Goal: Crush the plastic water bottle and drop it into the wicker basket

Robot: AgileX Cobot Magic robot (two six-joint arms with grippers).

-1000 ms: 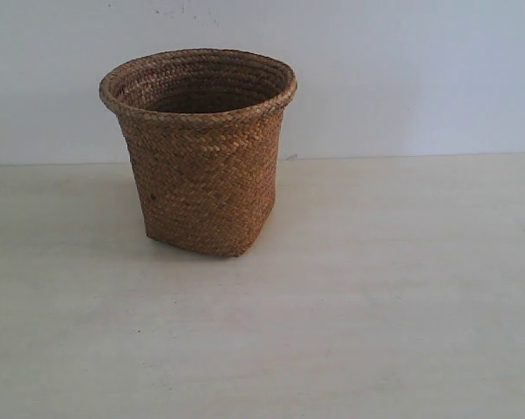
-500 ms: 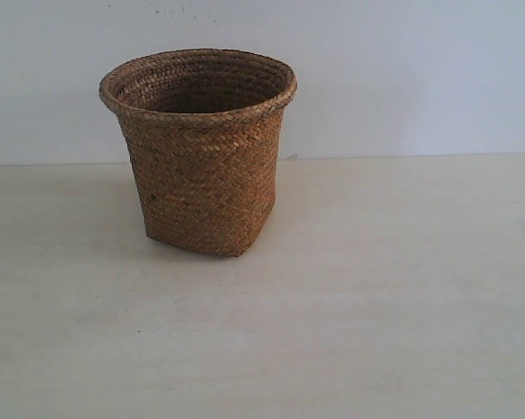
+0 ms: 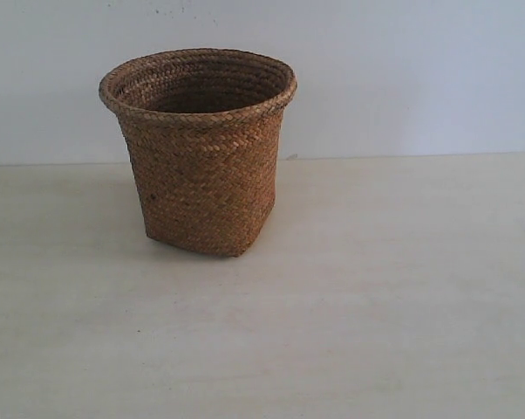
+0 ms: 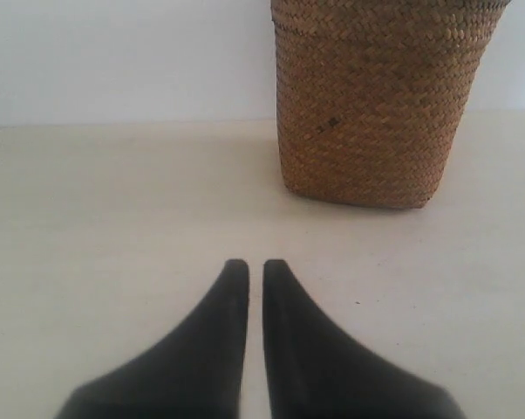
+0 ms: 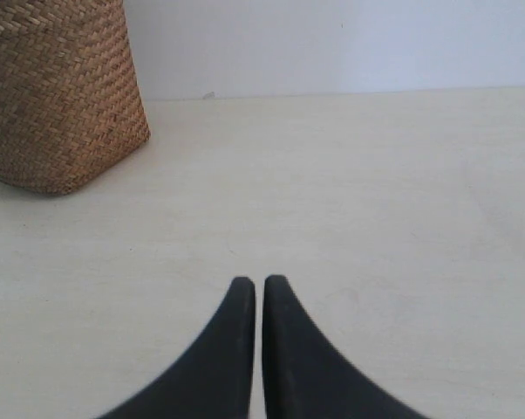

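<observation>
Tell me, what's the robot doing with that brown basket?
Nothing is being handled right now. The wicker basket stands upright on the pale table. The left gripper and the right gripper are both shut and empty, each well apart from the basket and touching nothing. No water bottle shows in any view, and the bottom of the basket is hidden, so whether the bottle lies in there cannot be told.

The wicker basket point(image 3: 201, 175), brown and tightly woven, stands upright on the pale counter point(image 3: 376, 305), left of the middle in the exterior view, its round braided rim flaring wide above walls that taper to a squarish base.
</observation>
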